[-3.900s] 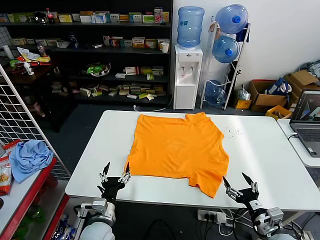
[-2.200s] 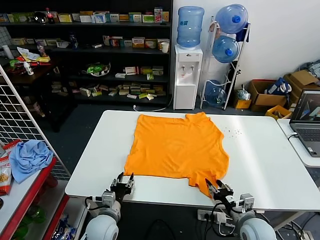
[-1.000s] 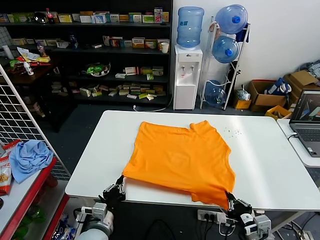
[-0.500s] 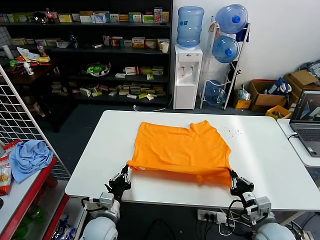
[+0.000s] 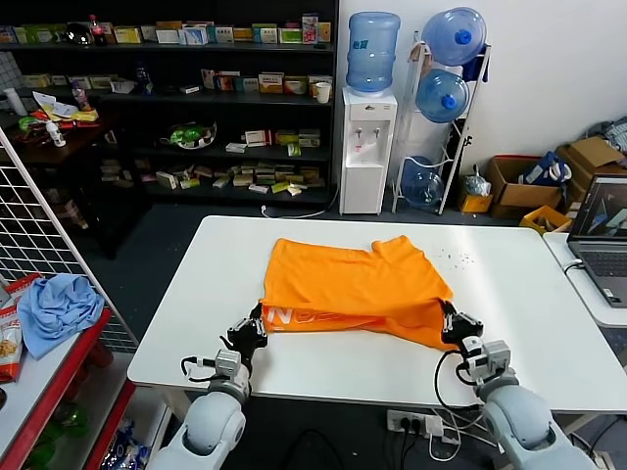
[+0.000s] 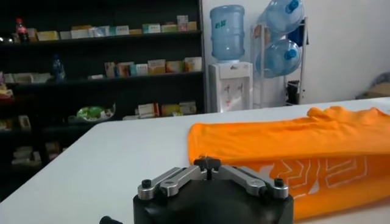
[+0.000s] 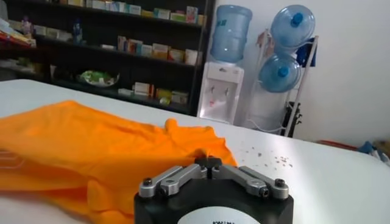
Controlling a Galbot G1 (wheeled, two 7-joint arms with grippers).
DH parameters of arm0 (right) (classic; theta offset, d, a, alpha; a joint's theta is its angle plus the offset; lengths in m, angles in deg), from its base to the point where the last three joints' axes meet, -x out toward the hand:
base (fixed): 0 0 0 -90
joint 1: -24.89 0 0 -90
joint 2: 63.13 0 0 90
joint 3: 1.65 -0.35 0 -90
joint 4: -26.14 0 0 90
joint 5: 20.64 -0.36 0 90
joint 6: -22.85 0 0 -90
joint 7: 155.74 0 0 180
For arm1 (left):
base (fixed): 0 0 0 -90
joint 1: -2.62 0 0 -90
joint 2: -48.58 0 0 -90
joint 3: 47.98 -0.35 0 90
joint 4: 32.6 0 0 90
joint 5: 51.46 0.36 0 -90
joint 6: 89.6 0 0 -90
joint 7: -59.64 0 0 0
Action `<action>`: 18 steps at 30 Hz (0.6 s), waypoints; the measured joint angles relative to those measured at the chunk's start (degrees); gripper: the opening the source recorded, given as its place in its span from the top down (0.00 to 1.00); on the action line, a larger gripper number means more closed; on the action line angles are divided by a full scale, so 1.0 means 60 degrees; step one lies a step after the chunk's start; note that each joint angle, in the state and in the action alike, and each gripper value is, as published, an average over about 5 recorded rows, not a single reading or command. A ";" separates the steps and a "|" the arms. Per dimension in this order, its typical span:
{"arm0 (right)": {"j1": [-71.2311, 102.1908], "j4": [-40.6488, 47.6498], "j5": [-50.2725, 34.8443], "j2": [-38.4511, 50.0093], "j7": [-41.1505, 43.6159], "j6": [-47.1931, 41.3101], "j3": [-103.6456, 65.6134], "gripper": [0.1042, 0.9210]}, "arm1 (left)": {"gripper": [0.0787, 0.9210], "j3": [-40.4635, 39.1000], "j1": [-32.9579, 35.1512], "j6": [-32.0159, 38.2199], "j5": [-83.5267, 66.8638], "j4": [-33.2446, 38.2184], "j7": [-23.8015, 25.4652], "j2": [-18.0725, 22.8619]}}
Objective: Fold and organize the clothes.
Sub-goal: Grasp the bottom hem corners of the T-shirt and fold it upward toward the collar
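Both tools (image 5: 257, 323) (image 5: 449, 321) have folded T-shirt (image 5: 353, 279) hem farther forward.

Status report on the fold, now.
Left end effector shut on orange T-shirt hem corner. Right end effector at opposite corner, grip unclear. Hem lifted over shirt, white lettering showing. Nothing blocking on white table.

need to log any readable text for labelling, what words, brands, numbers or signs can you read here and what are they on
Orange T-shirt: white printed lettering on the turned-up near strip, seen in the head and left wrist views; blocky shapes only, not readable.
Shelf goods: packaging print too small to read.
Water bottles: labels too small to read.
Right gripper: a white sticker with cut-off dark letters on its body, not readable.
Laptop: screen content unreadable.
Nothing can be quoted.
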 measured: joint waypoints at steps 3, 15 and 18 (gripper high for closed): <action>-0.0108 0.0066 -0.0226 0.0030 -0.0032 -0.0281 0.0055 0.81 | 0.93 -0.0068 -0.0087 0.0065 -0.0011 -0.0097 0.0094 -0.0047; 0.0567 -0.0722 -0.0991 0.0472 -0.0341 -0.1928 -0.0198 0.39 | 0.53 -0.0005 0.0194 -0.0047 -0.0415 0.0141 0.0184 -0.0392; 0.0852 -0.0947 -0.1037 0.0543 -0.0381 -0.2150 -0.0319 0.28 | 0.43 0.0039 0.0330 -0.0129 -0.0599 0.0213 0.0180 -0.0448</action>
